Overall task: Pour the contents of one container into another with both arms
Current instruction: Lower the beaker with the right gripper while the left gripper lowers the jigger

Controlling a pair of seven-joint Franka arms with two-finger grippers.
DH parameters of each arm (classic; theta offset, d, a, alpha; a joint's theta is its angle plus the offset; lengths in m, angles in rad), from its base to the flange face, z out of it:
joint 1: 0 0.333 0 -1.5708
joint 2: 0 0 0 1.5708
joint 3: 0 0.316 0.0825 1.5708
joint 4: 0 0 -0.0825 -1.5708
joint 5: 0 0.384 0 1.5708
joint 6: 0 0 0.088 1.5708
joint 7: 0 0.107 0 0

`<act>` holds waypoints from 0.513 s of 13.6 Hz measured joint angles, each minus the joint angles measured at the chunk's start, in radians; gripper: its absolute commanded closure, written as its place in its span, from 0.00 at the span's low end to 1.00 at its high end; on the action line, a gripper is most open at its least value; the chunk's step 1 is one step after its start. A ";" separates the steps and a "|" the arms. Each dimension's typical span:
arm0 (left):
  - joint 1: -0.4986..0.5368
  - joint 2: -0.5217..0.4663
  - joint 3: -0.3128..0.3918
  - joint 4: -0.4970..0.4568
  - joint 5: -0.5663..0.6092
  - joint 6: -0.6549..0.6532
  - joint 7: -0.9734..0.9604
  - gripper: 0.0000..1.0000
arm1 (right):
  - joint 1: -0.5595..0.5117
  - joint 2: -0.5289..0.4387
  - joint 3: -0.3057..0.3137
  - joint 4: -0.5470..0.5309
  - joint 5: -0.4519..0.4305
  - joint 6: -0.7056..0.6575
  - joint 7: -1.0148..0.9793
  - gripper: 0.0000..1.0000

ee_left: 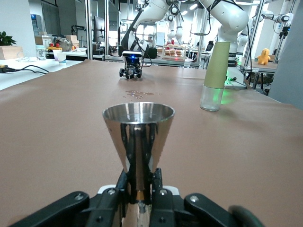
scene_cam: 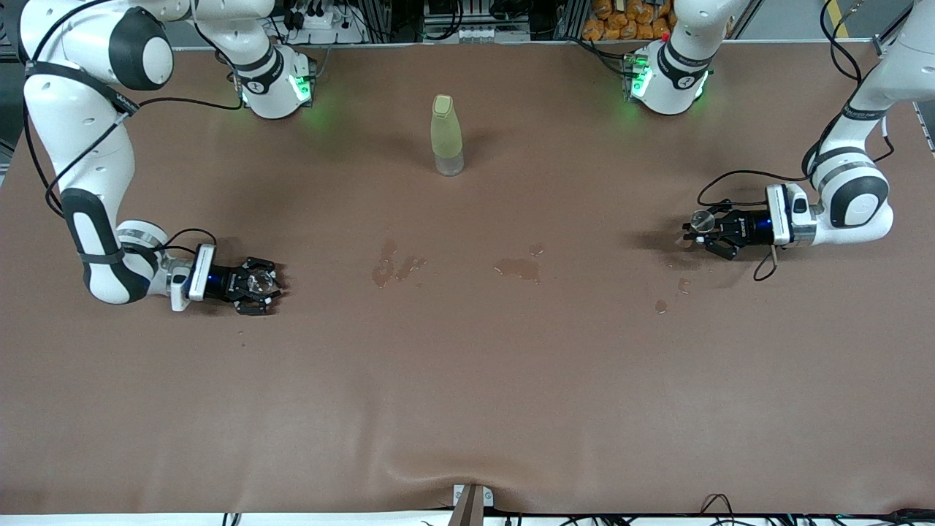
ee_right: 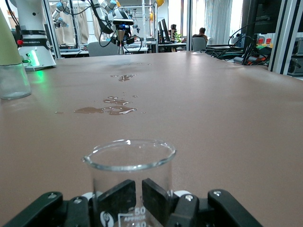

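The steel jigger stands upright, its round rim up, and my left gripper is shut on its narrow waist. In the front view this gripper and the jigger are in the air at the left arm's end of the table. My right gripper is shut on the clear glass cup, upright with printed marks on its wall. From the front, that gripper holds the cup low at the right arm's end. What either container holds does not show.
A tall yellow-green bottle stands mid-table near the robots' bases. Wet patches mark the brown cloth between the two grippers, with small drops near the left gripper.
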 measured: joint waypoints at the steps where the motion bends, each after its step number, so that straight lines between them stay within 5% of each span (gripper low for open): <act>1: 0.002 0.015 0.001 0.009 0.000 0.000 0.002 1.00 | 0.000 0.001 0.000 0.001 0.000 0.002 0.000 0.86; 4: 0.014 0.060 0.003 0.044 0.016 0.000 0.012 1.00 | 0.000 0.005 0.000 0.003 0.000 0.003 0.000 0.40; 7: 0.027 0.105 0.004 0.076 0.024 0.000 0.028 1.00 | 0.000 0.006 0.000 0.007 0.000 0.003 0.001 0.15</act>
